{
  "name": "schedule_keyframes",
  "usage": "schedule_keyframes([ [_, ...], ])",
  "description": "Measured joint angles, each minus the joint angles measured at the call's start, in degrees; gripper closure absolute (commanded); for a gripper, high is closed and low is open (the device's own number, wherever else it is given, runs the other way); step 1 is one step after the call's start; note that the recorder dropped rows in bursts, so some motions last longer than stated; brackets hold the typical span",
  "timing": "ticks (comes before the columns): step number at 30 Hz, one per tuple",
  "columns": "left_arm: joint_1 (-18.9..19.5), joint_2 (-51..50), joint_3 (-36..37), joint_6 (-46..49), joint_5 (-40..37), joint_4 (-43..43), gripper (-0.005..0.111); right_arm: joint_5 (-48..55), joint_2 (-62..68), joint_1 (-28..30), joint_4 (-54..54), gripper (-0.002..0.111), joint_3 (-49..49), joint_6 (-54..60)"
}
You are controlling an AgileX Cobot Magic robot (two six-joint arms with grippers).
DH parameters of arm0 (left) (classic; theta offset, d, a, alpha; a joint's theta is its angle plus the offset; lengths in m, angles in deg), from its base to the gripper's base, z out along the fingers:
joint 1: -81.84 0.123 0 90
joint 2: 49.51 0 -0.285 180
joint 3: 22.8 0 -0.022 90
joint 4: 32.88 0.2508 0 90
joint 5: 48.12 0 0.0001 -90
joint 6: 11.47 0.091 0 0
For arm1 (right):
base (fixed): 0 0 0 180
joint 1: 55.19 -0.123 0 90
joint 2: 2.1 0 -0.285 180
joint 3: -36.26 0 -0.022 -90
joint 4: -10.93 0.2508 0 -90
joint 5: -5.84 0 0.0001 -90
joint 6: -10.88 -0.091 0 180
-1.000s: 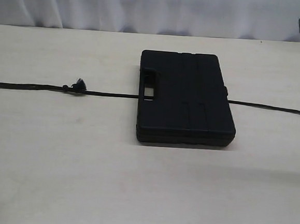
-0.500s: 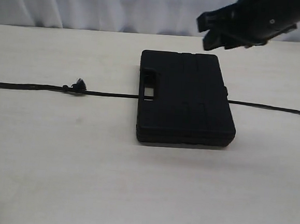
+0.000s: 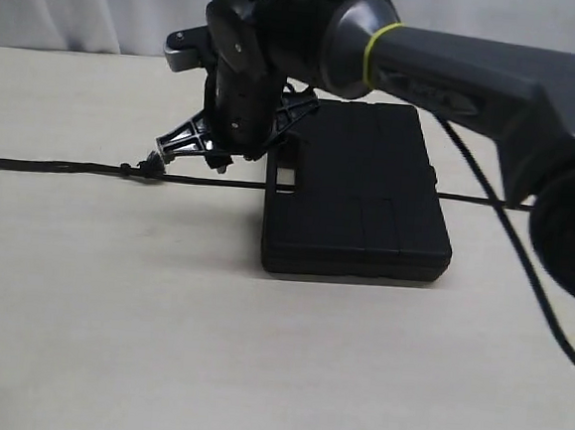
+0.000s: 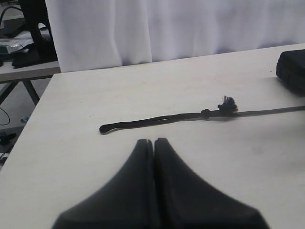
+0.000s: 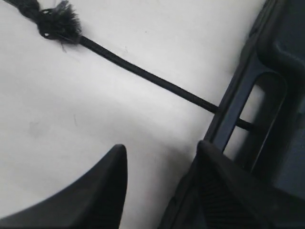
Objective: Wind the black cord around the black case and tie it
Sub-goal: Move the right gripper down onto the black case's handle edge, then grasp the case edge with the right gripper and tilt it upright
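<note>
In the exterior view, the black case (image 3: 369, 192) is lying flat on the table (image 3: 111, 311). The black cord (image 3: 62, 165) is running straight beneath it and trailing out on both sides. The right gripper (image 3: 194, 156) is hanging across the middle, low over the stretch of cord between the frayed knot (image 3: 142, 167) and the case's handle edge. Its jaws are spread and holding nothing. The step in hand is probably a pick-up of this longer cord end.

In the left wrist view, the left gripper (image 4: 154, 148) is sitting pressed shut and empty, well apart from the cord (image 4: 157, 119) lying ahead of it. The knot (image 4: 228, 105) and a corner of the case (image 4: 293, 69) are showing farther off.

In the right wrist view, the right gripper (image 5: 159, 167) is gaping over bare table, with the cord (image 5: 143, 74) lying beyond its tips and passing under the handle cutout (image 5: 252, 124). One finger (image 5: 224, 191) is sitting just beside or over the case's edge; which is unclear. To do this well, the gripper should be shifting away from the case toward the knot (image 5: 59, 24). The cord should be crossing squarely between the pads, and the tips should be meeting the table before closing, since the cord is thin and lying flat.
</note>
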Motion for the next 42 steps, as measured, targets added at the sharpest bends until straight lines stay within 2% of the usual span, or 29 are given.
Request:
schedule_keyframes([
  [11, 0.0, 0.0, 0.0, 0.0, 0.0, 0.0, 0.107, 1.5, 7.6, 0.4, -11.5, 0.063, 6.9, -8.0],
  [20, 0.0, 0.0, 0.0, 0.0, 0.0, 0.0, 0.107, 2.7, 9.4, 2.7, -8.9, 0.063, 7.1, -9.1],
  [38, 0.0, 0.0, 0.0, 0.0, 0.0, 0.0, 0.107, 2.4, 12.1, 2.7, -8.9, 0.064, 7.1, -10.5],
  [42, 0.0, 0.0, 0.0, 0.0, 0.0, 0.0, 0.107, 2.1, 12.1, 2.7, -8.9, 0.068, 7.1, -10.7],
])
